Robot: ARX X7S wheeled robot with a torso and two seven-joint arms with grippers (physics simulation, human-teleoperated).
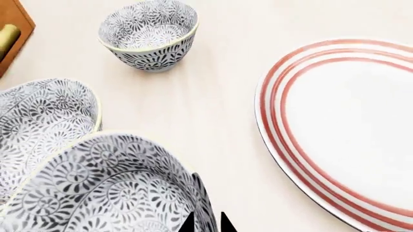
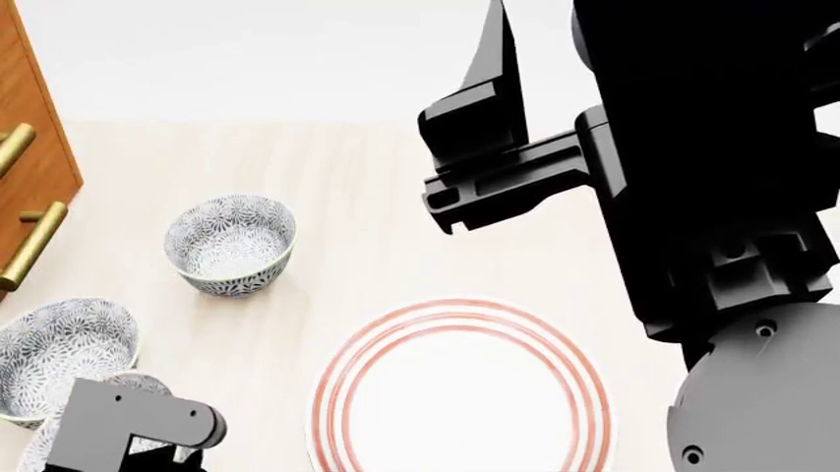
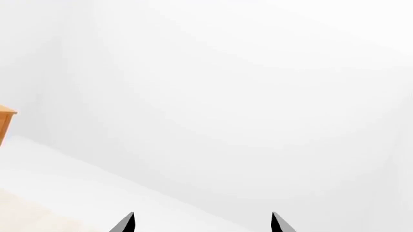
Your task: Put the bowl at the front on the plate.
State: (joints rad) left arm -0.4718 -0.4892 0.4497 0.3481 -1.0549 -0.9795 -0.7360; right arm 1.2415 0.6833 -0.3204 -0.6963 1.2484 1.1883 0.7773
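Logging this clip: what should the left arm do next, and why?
Probably lift the bowl and carry it toward the plate. The left gripper has a fingertip on each side of its rim, apparently pinching it, and the plate lies bare beside it. The right gripper hangs open, away from the table.

Three patterned bowls sat left of the plate (image 2: 459, 393). The nearest bowl (image 2: 46, 442) lay partly hidden beneath a grey arm (image 2: 132, 425).
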